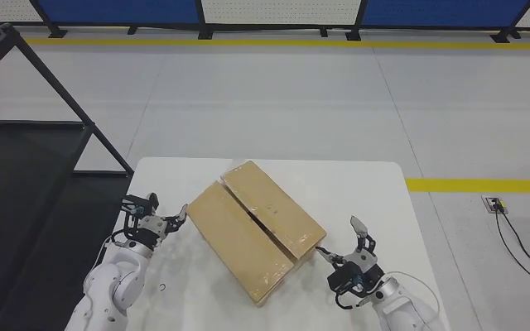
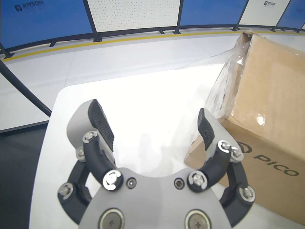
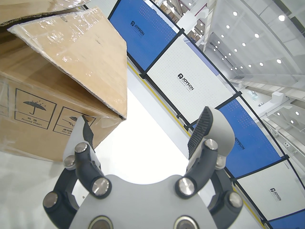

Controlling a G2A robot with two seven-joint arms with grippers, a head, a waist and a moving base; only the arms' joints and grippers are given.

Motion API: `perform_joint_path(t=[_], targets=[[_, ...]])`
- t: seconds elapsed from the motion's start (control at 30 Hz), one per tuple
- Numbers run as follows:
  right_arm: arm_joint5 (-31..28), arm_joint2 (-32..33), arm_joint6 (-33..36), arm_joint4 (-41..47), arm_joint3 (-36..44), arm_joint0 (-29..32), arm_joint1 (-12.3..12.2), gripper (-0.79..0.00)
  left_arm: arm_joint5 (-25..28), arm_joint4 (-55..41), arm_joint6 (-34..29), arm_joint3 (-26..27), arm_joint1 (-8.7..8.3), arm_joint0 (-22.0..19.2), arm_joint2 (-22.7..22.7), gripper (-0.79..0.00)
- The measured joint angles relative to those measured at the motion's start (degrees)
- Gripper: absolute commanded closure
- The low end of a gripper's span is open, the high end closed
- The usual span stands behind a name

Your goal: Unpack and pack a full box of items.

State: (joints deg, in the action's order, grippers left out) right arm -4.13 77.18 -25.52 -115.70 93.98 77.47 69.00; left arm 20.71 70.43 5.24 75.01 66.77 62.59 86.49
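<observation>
Left claw (image 1: pixel 166 208) (image 2: pixel 147 110): wide, nothing between the ribbed pads (image 2: pixel 101 122). It sits well above the tabletop (image 1: pixel 364 190) (image 2: pixel 143 84), just beside the corner of the box (image 1: pixel 248 227) (image 2: pixel 269 91) that lies on the robot's left side. One finger (image 2: pixel 209 132) stands right beside the box wall there. I cannot tell if it touches the wall. The other finger is over bare tabletop, away from the box.

Right claw (image 1: pixel 339 238) (image 3: pixel 145 115): also wide, holding nothing. It is at the opposite corner of the box (image 3: pixel 47 77), on the robot's right side. One fingertip (image 3: pixel 85 129) lies against or just short of the printed side wall, and contact is not resolvable. The other finger (image 3: pixel 202 125) points away from the box.

Box: brown cardboard, resting flat on the tabletop (image 3: pixel 28 179), turned at a diagonal between the two claws. Two long top flaps (image 1: pixel 273 207) are folded down and meet along a seam that runs the length of the lid. In the right wrist view the flap (image 3: pixel 78 48) at the corner nearest that claw stands slightly lifted off the wall below it, showing a gap. Shiny clear film (image 2: pixel 226 89) (image 3: pixel 59 36) covers the flap surfaces and part of the end wall. The contents are hidden.

Beyond the box: pale floor (image 1: pixel 273 91), a yellow line (image 1: pixel 248 42) across it, then blue and white panels (image 1: pixel 281 10) (image 2: pixel 133 3). A second yellow strip (image 1: pixel 468 184) lies on the floor past the box's right-hand side.
</observation>
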Motion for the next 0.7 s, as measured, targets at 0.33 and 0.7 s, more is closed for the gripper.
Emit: perform_joint_path(t=[0.33,0.7], targets=[[-2.5,5.1,-5.1,-2.8,2.0,5.8,-1.4,-0.785,1.0,0.5,-0.2,1.1,-0.14,0.9,-0.6,-0.785],[-4.4,6.9,-8.5,-4.8,4.0,10.2,-2.3,-0.785,1.2,1.2,0.0,1.9,-0.29,1.5,-0.9,-0.785]])
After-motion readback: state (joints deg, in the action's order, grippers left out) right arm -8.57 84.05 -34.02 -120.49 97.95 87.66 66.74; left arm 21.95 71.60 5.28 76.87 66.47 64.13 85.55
